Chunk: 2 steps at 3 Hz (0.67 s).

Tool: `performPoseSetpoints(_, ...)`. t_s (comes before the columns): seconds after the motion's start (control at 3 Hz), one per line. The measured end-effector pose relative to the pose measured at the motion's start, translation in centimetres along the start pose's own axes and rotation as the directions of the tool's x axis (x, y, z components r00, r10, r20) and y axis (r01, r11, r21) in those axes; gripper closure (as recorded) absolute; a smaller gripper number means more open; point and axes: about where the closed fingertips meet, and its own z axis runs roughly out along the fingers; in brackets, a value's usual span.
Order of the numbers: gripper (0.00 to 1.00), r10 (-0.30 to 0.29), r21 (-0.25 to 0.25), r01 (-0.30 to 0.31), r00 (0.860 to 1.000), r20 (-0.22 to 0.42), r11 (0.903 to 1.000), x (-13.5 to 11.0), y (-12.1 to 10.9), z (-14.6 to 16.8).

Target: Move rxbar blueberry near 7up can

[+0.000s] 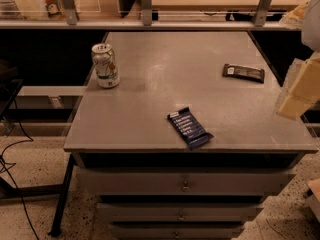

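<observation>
The rxbar blueberry (189, 128), a flat dark-blue wrapper with white text lines, lies at an angle near the table's front edge. The 7up can (105, 65), white and pale green with a silver top, stands upright at the table's left edge, well apart from the bar. My gripper (299, 90) shows as a cream-coloured shape at the right edge of the view, over the table's right side. It is to the right of the bar and holds nothing that I can see.
A dark brown bar wrapper (243, 72) lies at the back right of the grey table (165, 69). Drawers (186, 184) sit under the tabletop. A shelf rail with posts (146, 6) runs behind. Cables (15, 159) lie on the floor at left.
</observation>
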Motion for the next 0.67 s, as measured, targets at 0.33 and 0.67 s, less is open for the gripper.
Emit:
performPoseSetpoints(0.33,0.00,0.016,-0.020,-0.017,1.000,-0.014,0.9997,-0.8,0.1,1.6)
performPoseSetpoints(0.67,0.00,0.038,-0.072,-0.042,0.998,-0.053,0.9965,-1.8,0.9,4.0)
